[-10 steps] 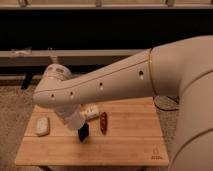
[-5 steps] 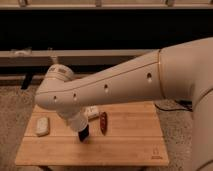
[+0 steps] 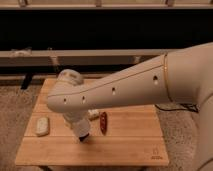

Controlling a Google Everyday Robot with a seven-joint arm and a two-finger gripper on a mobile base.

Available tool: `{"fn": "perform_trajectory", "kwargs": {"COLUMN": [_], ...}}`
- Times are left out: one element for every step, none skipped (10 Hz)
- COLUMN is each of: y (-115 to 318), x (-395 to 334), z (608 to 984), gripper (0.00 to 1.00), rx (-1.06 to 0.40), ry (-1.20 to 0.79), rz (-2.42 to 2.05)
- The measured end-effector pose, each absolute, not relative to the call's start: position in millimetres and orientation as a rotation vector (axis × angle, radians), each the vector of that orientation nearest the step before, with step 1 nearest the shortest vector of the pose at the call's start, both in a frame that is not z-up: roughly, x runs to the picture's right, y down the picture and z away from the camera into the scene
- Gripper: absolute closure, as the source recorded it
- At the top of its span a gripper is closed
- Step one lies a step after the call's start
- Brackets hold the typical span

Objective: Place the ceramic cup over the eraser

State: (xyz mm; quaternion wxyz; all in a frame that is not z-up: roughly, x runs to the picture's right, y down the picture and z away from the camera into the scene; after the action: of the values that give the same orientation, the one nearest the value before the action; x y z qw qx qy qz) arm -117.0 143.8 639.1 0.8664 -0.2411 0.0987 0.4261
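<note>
My white arm reaches from the right across the wooden table. The gripper hangs from the wrist, its dark tip well above the table's left-middle. A small white object peeks out from under the arm just right of the wrist. I cannot tell whether it is the ceramic cup. The black eraser is not visible; the arm hides much of the table's back half.
A pale grey-white oblong pad lies at the table's left. A dark red elongated object lies just right of the gripper. Carpet surrounds the table. A low shelf rail runs along the wall behind.
The gripper has dropped slightly toward the tabletop, and the arm has sagged a little with it. The pad and the red object have not moved.
</note>
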Motion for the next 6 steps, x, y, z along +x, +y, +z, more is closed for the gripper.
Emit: {"fn": "perform_trajectory", "kwargs": {"y": [150.0, 158.0, 163.1, 167.2, 170.2, 176.3], "x": [-116.0, -116.5, -116.4, -116.9, -115.7, -115.0], "z": [650.6, 665.8, 677.7, 686.0, 693.0, 700.2], "gripper": [0.86, 0.74, 0.65, 0.57, 0.47, 0.34], "rx": [-0.520, -0.545, -0.565, -0.581, -0.595, -0.623], "ry": [0.198, 0.193, 0.196, 0.203, 0.214, 0.228], "rz": [0.903, 0.914, 0.919, 0.922, 0.927, 0.937]}}
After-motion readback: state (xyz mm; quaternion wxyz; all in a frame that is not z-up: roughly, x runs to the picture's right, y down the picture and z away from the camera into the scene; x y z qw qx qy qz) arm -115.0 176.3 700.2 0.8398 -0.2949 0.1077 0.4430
